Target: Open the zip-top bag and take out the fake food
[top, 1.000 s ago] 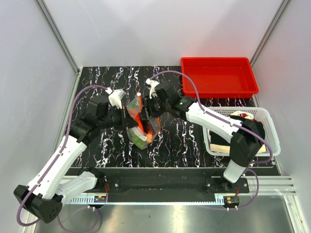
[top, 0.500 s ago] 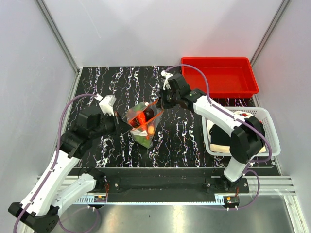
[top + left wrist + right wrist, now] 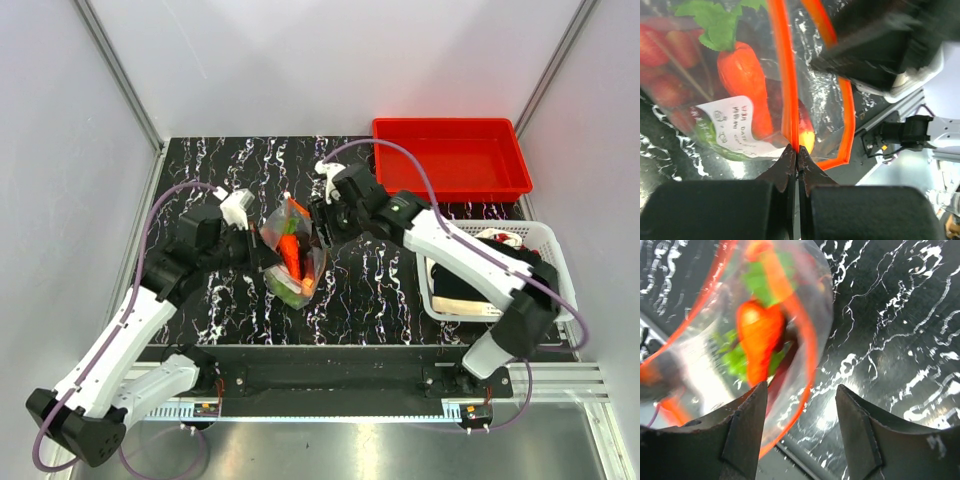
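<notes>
The clear zip-top bag (image 3: 292, 252) hangs just above the black marble table between my two grippers, its mouth open. My left gripper (image 3: 262, 244) is shut on one side of the orange-red zip strip (image 3: 789, 90). Inside the bag are the orange carrot (image 3: 742, 80) with its green top (image 3: 715, 20), red tomatoes (image 3: 662, 60) and a white label (image 3: 735, 131). My right gripper (image 3: 322, 222) is open at the bag's right side. In the right wrist view (image 3: 802, 405) the other side of the zip strip (image 3: 811, 360) runs between its fingers, with the carrot (image 3: 759, 337) behind it.
A red bin (image 3: 450, 185) stands at the back right. A white mesh basket (image 3: 560, 300) holding a few items stands at the right edge, beside the right arm's elbow.
Half a second ago the right gripper held the strip stretched out to the back right. It has opened and moved back left to the bag. The left gripper has moved slightly right, still holding the strip.
</notes>
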Motion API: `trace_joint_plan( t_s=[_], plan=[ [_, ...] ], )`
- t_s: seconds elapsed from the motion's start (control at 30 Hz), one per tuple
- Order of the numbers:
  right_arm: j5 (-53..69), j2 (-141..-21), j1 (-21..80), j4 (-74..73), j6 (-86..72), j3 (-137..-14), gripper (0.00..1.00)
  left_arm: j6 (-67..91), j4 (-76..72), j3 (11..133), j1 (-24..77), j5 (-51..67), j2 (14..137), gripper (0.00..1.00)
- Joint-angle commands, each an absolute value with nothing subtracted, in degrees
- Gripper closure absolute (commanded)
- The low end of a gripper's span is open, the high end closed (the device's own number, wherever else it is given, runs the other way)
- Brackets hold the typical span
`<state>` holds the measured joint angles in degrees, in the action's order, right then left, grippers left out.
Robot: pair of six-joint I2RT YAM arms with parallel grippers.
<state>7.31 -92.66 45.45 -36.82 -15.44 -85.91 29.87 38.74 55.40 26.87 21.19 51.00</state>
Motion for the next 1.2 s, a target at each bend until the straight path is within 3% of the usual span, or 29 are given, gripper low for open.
trace_joint_plan(
  t_s=[0.0, 0.3, 0.5, 0.73, 0.83, 1.17],
  plan=[
    [-2.0, -84.1, 48.1, -41.9, -18.3, -89.2, 0.33, 31.2, 31.0, 57.8, 27.1, 25.6, 51.3, 1.00],
    [8.7, -87.1, 50.5, -36.8, -26.1, -87.8, 0.42, 33.6, 27.6, 56.2, 27.1, 27.5, 51.9, 1.00],
    [7.6, -92.5, 50.4, -29.9, -29.7, -86.2, 0.51, 34.4, 27.5, 55.5, 27.2, 27.4, 51.2, 1.00],
    [2.9, -94.1, 50.4, -19.8, -36.9, -80.9, 0.47, 35.5, 26.9, 54.3, 27.2, 27.9, 50.9, 1.00],
    [1.9, -96.1, 50.4, -18.6, -38.0, -80.7, 0.39, 35.9, 26.3, 54.2, 27.6, 28.1, 51.1, 1.00],
    [-2.0, -102.0, 50.4, -17.1, -37.7, -81.9, 0.38, 36.8, 24.7, 53.1, 28.4, 28.0, 51.2, 1.00]
  ],
)
